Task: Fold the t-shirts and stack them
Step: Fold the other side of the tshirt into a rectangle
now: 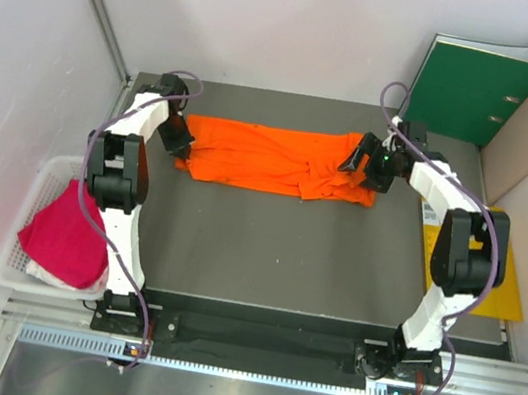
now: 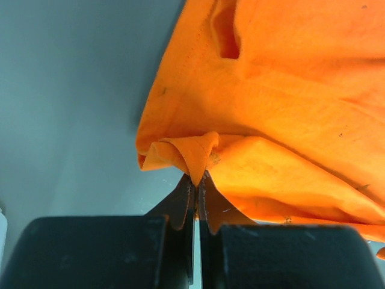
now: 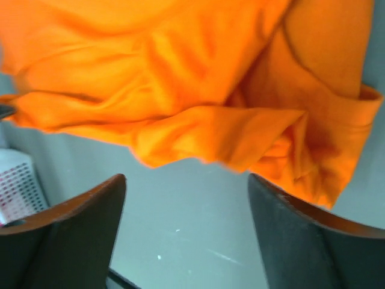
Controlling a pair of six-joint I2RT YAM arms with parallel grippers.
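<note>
The orange t-shirt point(image 1: 275, 159) lies stretched in a long band across the far half of the grey table point(image 1: 266, 249). My left gripper point(image 1: 180, 139) is shut on its left end; in the left wrist view a pinch of orange cloth point(image 2: 201, 156) sits between the closed fingertips. My right gripper point(image 1: 363, 161) is open over the shirt's right end; in the right wrist view the orange cloth point(image 3: 198, 108) lies beyond the spread fingers point(image 3: 283, 223), which hold nothing. The magenta-pink t-shirt point(image 1: 65, 235) is heaped in the white mesh basket point(image 1: 14, 267) at the left.
A green binder point(image 1: 474, 91) and a brown folder point(image 1: 522, 139) lean in the back right corner. A yellow envelope point(image 1: 506, 294) lies on the table's right edge under the right arm. Walls stand close on both sides.
</note>
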